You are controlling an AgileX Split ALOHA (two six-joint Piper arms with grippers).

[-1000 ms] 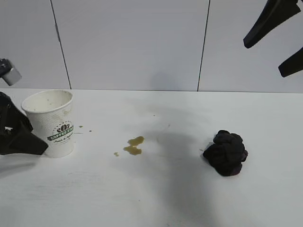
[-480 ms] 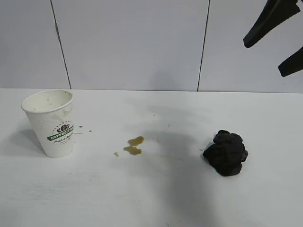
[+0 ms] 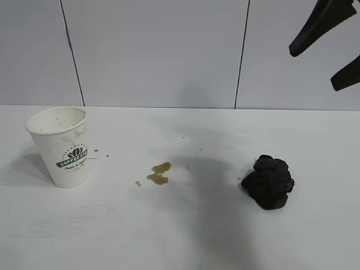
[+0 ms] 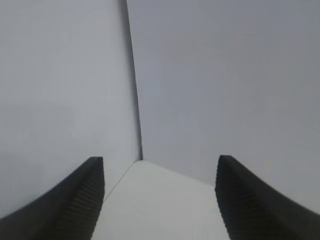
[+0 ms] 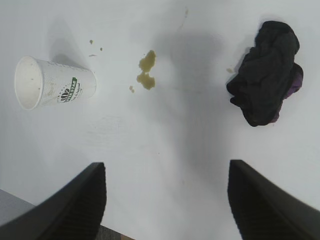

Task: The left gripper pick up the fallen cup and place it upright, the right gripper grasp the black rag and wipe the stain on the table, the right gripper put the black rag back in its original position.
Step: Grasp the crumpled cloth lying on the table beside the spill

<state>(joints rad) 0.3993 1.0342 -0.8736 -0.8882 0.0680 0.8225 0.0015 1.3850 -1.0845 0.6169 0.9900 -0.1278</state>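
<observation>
Cup: white textured paper cup with green logo (image 3: 61, 145) stands upright at the surface's left side, nothing touching it.
Stain: yellowish-brown liquid blotches (image 3: 159, 172) on the white flat surface (image 3: 180, 236), between cup and rag.
Rag: lumpy black cloth wad (image 3: 268, 181) lies right of the stain, well apart from it.
Right pincer (image 3: 332, 42): black tapered fingers spread wide, empty, high above the rag at upper right.
Left pincer (image 4: 159, 200): outside the exterior view; wrist view shows fingers spread wide, empty, facing the wall.
</observation>
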